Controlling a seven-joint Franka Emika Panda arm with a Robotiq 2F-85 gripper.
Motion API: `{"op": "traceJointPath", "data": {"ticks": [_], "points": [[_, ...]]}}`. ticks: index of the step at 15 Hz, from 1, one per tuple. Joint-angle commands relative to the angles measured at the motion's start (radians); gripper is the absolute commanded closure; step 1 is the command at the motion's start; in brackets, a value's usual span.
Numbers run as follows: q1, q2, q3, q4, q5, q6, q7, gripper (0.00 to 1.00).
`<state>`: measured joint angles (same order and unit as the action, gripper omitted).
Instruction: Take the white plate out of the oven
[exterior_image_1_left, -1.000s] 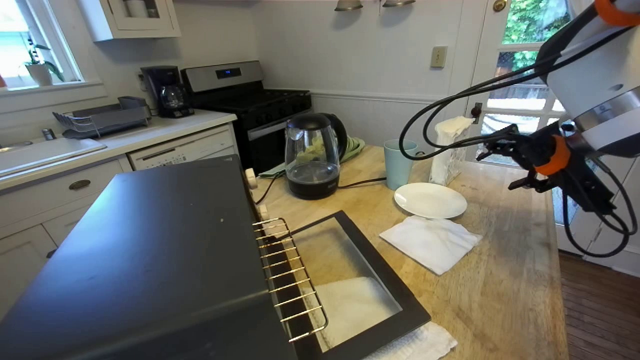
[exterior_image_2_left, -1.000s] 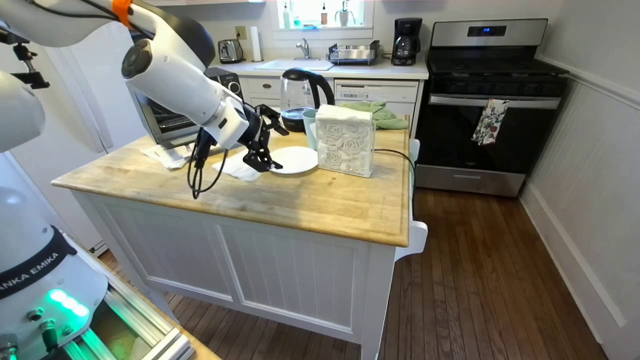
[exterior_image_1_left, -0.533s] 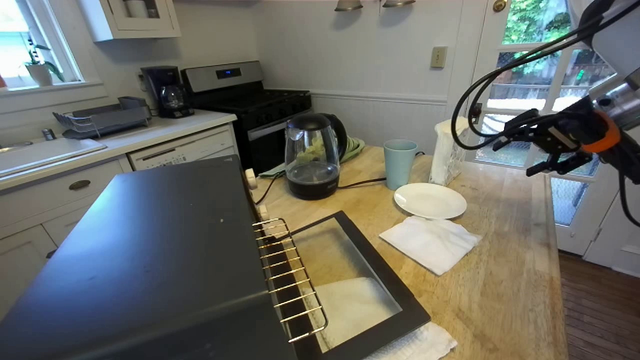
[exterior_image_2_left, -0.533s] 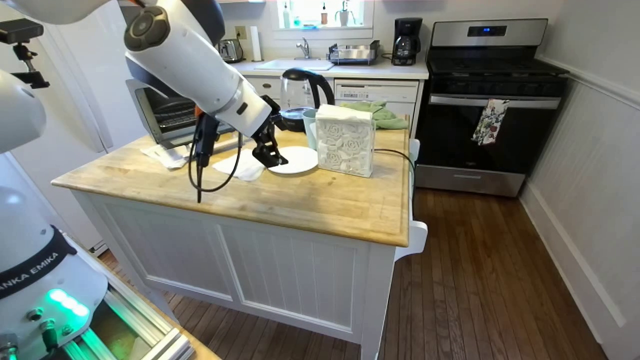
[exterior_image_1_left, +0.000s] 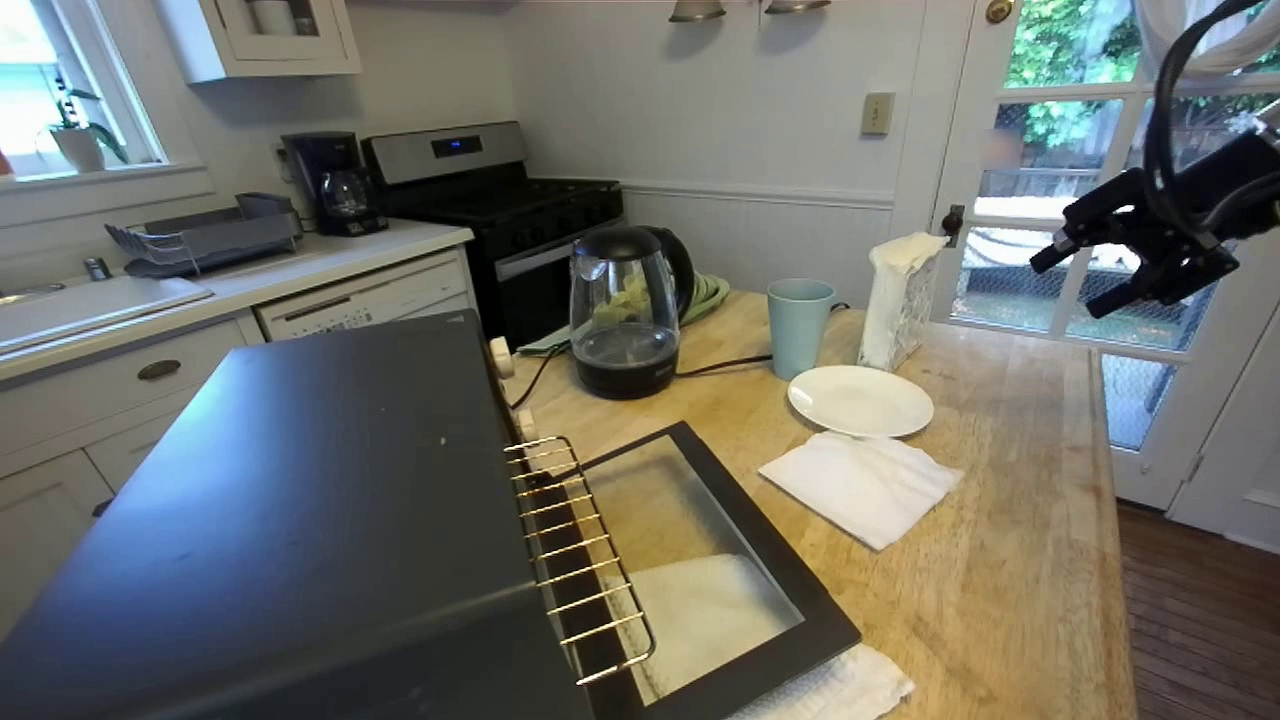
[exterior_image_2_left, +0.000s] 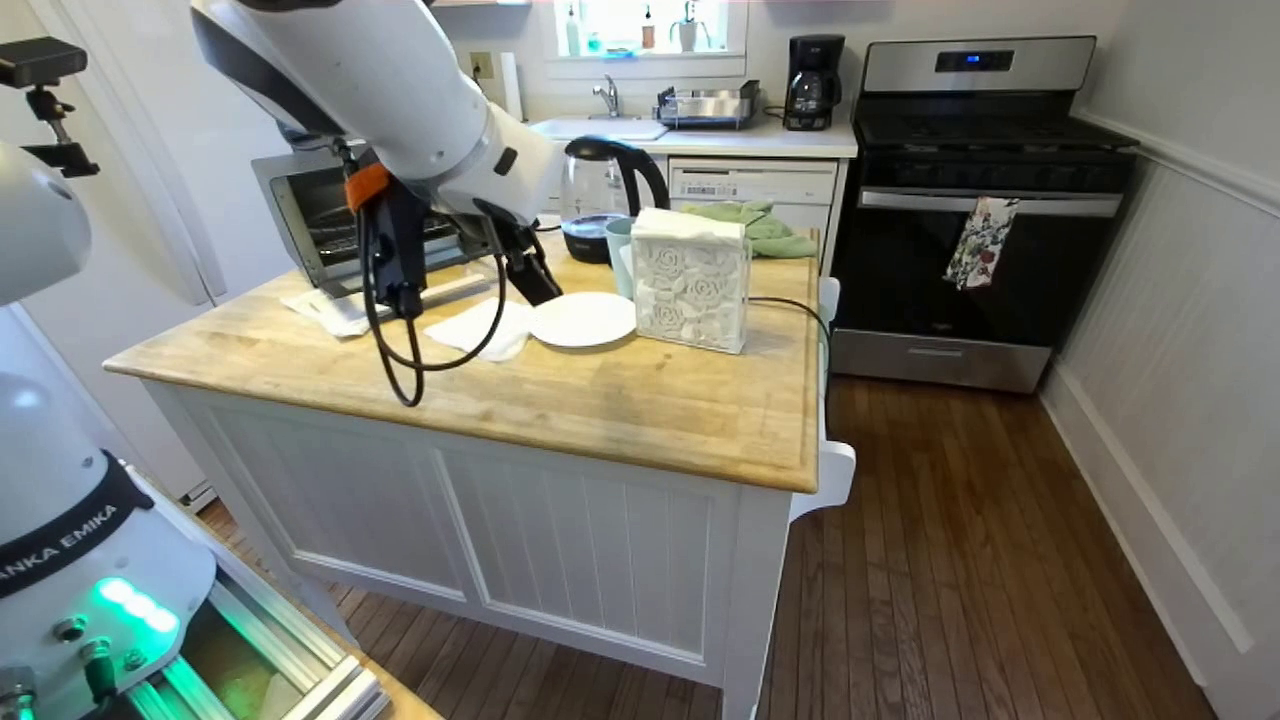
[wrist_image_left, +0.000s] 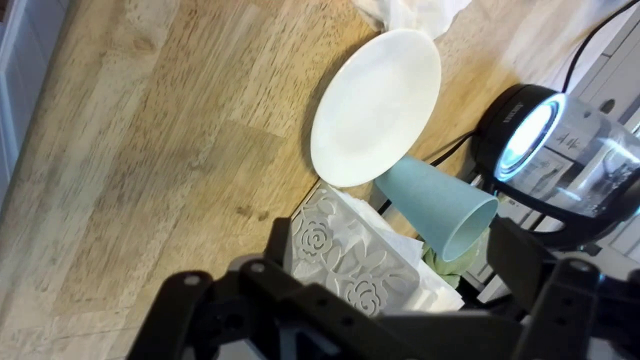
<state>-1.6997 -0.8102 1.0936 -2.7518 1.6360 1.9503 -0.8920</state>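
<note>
The plain round glossy white plate (exterior_image_1_left: 860, 400) lies on the pale wood-topped kitchen island (exterior_image_1_left: 1000, 560), outside the large boxy dark grey countertop oven (exterior_image_1_left: 330, 480), which stands toward 9 o'clock from it in an exterior view, its black-framed glass door (exterior_image_1_left: 690, 520) lowered. Just beside the plate at 6 o'clock is a flat white paper napkin (exterior_image_1_left: 863, 487); whether they touch I cannot tell. The taking-out looks done, so the step in hand is probably withdrawal. To do it well, lift first, then draw off toward 2 o'clock, slowly enough that the loose black cable (exterior_image_1_left: 1160, 130) sweeps neither the tapered pale-blue cup (exterior_image_1_left: 797, 330) at the plate's 11 o'clock nor the white rose-patterned napkin holder (exterior_image_1_left: 913, 312) at its 1 o'clock.

The black two-fingered gripper (exterior_image_1_left: 1068, 284) hangs well apart from the plate, toward its 2 o'clock, pointing to 8 o'clock. Its jaws are wide and hold nothing. The white arm (exterior_image_2_left: 400, 90) slopes down toward 4 o'clock in an exterior view; from the gripper in the wrist view, the plate lies at 12 o'clock.
</note>
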Motion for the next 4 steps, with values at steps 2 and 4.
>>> {"op": "traceJointPath", "data": {"ticks": [2, 4], "points": [[0.101, 0.146, -0.099, 0.000, -0.071, 0.109, -0.031, 0.00], [0.106, 0.163, -0.104, 0.000, -0.075, 0.109, -0.041, 0.00]]}}
